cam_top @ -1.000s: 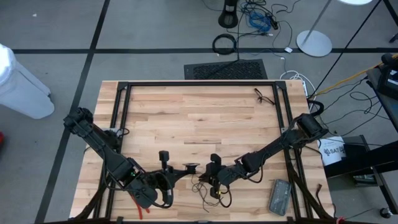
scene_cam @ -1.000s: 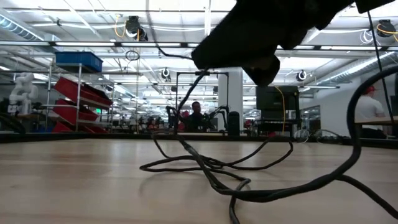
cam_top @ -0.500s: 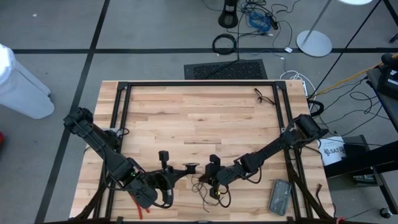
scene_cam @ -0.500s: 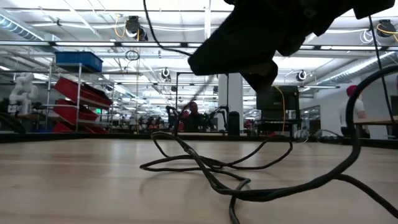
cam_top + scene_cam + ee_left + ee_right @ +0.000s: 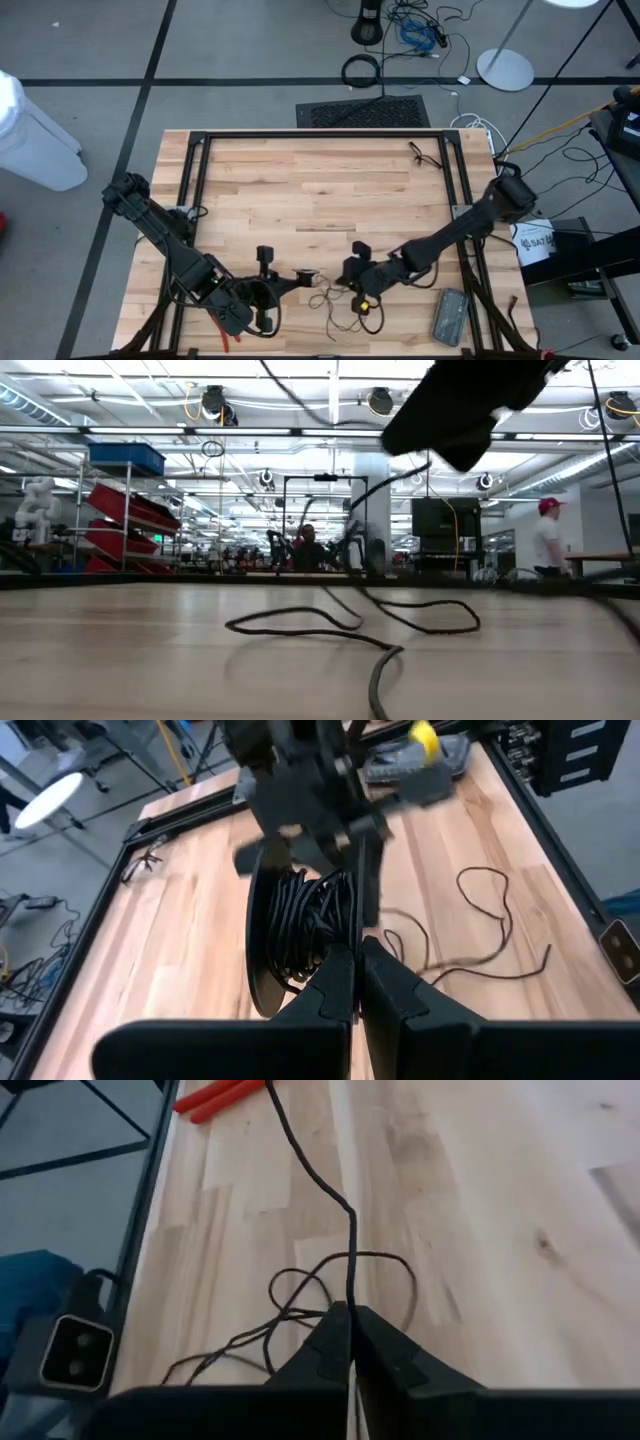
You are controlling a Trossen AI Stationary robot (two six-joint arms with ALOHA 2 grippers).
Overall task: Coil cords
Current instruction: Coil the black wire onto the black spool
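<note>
Both arms work low over the near edge of the wooden surface. From above, the left hand sits near the middle of that edge, the right hand just beside it toward the right edge, and the cord lies as thin loose loops on the wood between and just in front of them.

The overhead picture is too coarse to show how either hand stands; the wrist cameras settle it. In the left wrist view the left hand has its two fingers pressed together on the rim of a dark spool wound with black cord, a detail the top view reduces to a small dark blob. The same view shows a free length of the cord curling over the wood beyond the spool, and the other arm hanging right behind the spool.

In the right wrist view the right hand has its fingers together, pinched on the cord, which rises with a bend from the fingertips and runs off across the boards; slack loops lie beside them. Red handles lie at the edge of the surface.

The level view alone shows the cord as a flat loop resting on the wood, with an arm as a dark mass overhead.
</note>
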